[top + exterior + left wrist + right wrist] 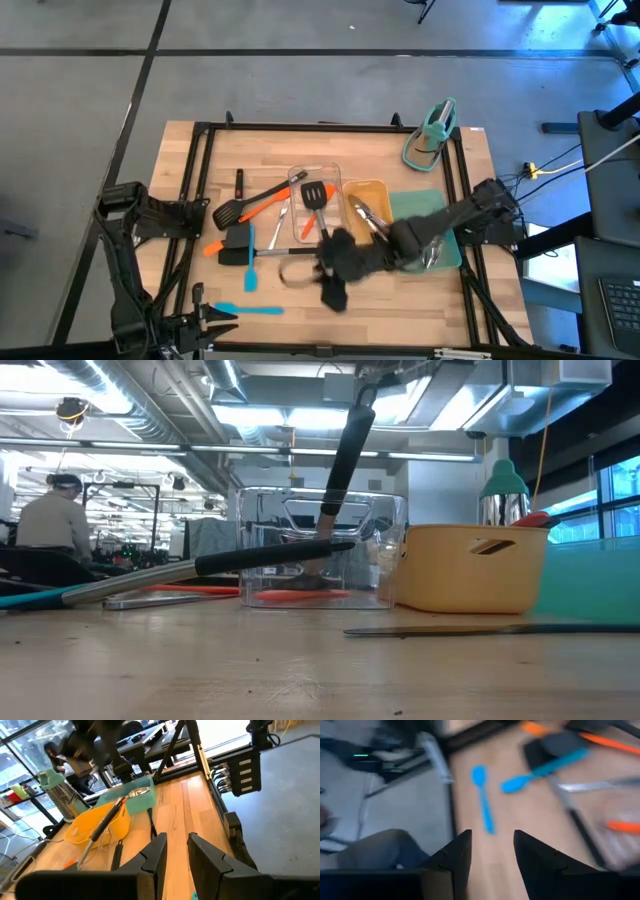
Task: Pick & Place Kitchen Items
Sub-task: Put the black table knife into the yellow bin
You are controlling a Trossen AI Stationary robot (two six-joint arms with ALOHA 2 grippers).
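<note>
We see the right gripper [333, 292] out over the table's middle front, just in front of the clear tray [312, 205]. In its wrist view the 2 fingers [455, 857] stand apart with bare wood between them and nothing held. The left gripper [176, 851] is moving at the table's left edge; its fingers [157, 851] show a narrow gap with nothing in it.

Utensil positions:
- black slotted turner [318, 205] lies in the clear tray, head toward the back; in the low view its handle leans up out of the tray
- orange spatula [308, 229] is also in the clear tray
- 2nd black turner [229, 213] with a black handle lies on wood left of the tray, handle reaching the tray's edge
- black spatula [238, 242] sits on the table left of the tray, with the blue spatula [249, 262] across it
- blue spoon [248, 309] lies near the front left
- tongs [366, 213] are in the yellow tray [385, 192]
- steel spoons [140, 793] are in the green tray [412, 200], partly hidden by the right arm in the high view

Teal stand [432, 134] is at the back right corner. A person [55, 520] sits in the room behind.
</note>
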